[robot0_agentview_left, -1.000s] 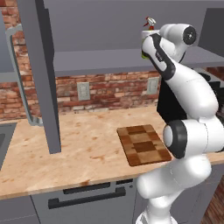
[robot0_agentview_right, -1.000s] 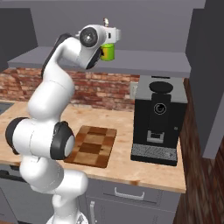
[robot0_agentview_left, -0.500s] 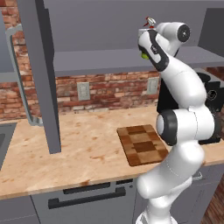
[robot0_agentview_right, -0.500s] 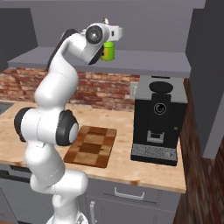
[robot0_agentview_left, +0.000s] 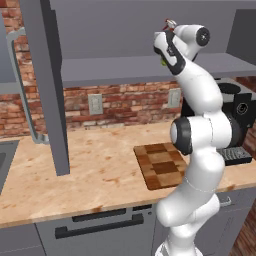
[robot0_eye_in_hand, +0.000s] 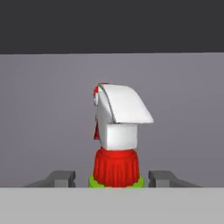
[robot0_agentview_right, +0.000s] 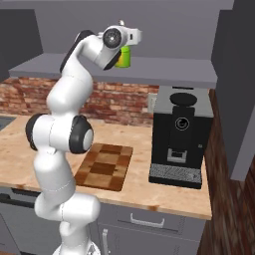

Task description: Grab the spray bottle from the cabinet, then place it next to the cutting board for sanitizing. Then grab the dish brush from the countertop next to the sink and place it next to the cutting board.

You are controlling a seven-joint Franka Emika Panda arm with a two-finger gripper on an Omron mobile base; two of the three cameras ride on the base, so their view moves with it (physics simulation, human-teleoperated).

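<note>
The first step is in hand, the fetching of the small lime-green spray bottle (robot0_agentview_right: 123, 57) with its white-and-red trigger nozzle; it stands upright on the flat grey shelf of the grey wall cabinet (robot0_agentview_right: 164, 72), at the upper middle of the right base view, and its red tip just peeps above the wrist at the upper right of the left base view. The white arm's two-finger gripper (robot0_eye_in_hand: 111, 178) is up at the bottle; in the hand view the red collar and white nozzle (robot0_eye_in_hand: 117, 131) rise at centre, with one dark finger (robot0_eye_in_hand: 59, 178) to the left and the other to the right, each with a gap to the collar; the fingers look open around the neck rather than gripping it, though contact lower down is hidden by the bottom of the picture.

The next move, as I judge it, calls for closing the fingers squarely on the neck, then lifting and drawing the bottle out past the shelf's front edge; after that it must come down to the light beige wood-grain desk (robot0_agentview_left: 100, 170) and be set beside the checkered dark-and-light wooden cutting board (robot0_agentview_left: 160, 164), at the lower centre of both base views; the black coffee machine (robot0_agentview_right: 179, 134) stands near the board on the right and wants avoiding.
</note>
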